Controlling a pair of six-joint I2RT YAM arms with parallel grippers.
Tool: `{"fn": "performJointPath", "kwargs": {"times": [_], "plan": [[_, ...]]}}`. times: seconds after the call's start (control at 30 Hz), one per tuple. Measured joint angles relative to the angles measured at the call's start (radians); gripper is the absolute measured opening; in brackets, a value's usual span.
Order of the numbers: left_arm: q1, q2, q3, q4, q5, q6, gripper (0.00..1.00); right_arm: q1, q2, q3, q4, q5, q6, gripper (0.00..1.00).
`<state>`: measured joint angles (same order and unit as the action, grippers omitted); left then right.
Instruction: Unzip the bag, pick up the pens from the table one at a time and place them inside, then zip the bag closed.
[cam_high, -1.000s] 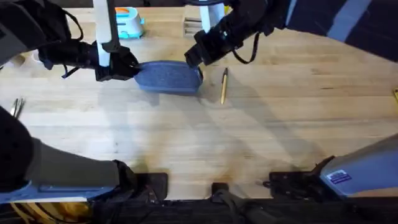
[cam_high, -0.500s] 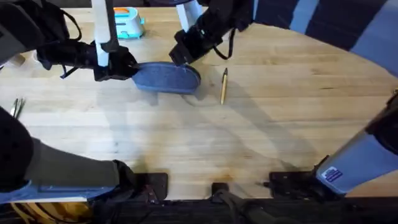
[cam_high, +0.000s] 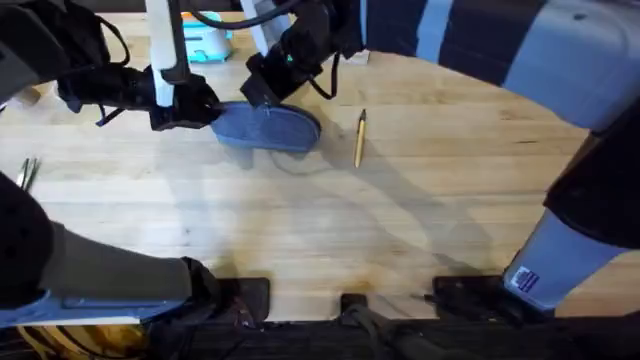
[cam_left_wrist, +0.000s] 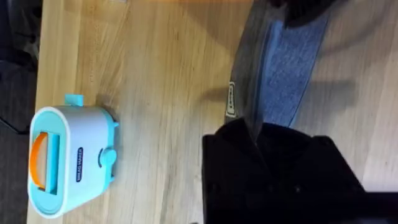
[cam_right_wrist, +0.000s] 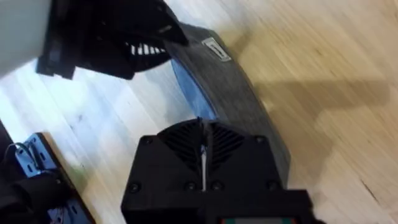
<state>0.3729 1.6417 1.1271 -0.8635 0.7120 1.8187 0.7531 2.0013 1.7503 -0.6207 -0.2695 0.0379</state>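
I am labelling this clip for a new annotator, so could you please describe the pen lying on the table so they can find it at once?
On the light wooden table, find the grey-blue bag at the far middle, between the two end effectors. Just right of it, apart from it on bare wood, lies the pen. It is a thin yellow-tan stick pointing away from the robot, far slimmer than the bag, and nothing is holding it.

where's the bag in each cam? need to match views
Overhead: the bag lies upper centre-left, between the two tools.
Left wrist: the bag runs up from the left tool into the upper right.
Right wrist: the bag crosses the centre diagonally.
Shared landmark: the bag's small label tag, also in the right wrist view.
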Motion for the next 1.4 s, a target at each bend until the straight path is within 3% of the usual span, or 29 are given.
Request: {"fn": "performJointPath", "kwargs": {"times": [0.57, 0.83, 0.87, 1.03, 1.13, 1.33, 1.4], "plan": [[0.011, 0.000, 0.000, 0.012, -0.015, 0.000, 0.042, 0.068, 0.105, 0.017, 0.294, 0.000, 0.082, 0.029], [0.013, 0.000, 0.002, 0.011, -0.023, 0.000, 0.042, 0.089, 0.124, 0.017, 0.337, 0.000, 0.090, 0.029], [0.013, 0.000, 0.002, 0.011, -0.019, 0.000, 0.042, 0.084, 0.124, 0.018, 0.338, -0.010, 0.093, 0.134], [0.009, 0.000, 0.002, 0.003, -0.016, 0.000, 0.042, 0.064, 0.116, 0.041, 0.337, -0.029, 0.088, 0.443], [0.009, 0.000, 0.002, 0.003, -0.016, 0.000, 0.042, 0.038, 0.086, 0.048, 0.263, -0.028, 0.033, 0.715], [0.009, 0.000, 0.002, 0.003, -0.016, 0.000, 0.042, -0.048, -0.021, 0.048, 0.104, 0.018, -0.119, 0.979], [0.009, 0.000, 0.002, 0.003, -0.016, 0.000, 0.042, -0.082, -0.052, 0.050, 0.073, 0.024, -0.149, 0.994]]}}
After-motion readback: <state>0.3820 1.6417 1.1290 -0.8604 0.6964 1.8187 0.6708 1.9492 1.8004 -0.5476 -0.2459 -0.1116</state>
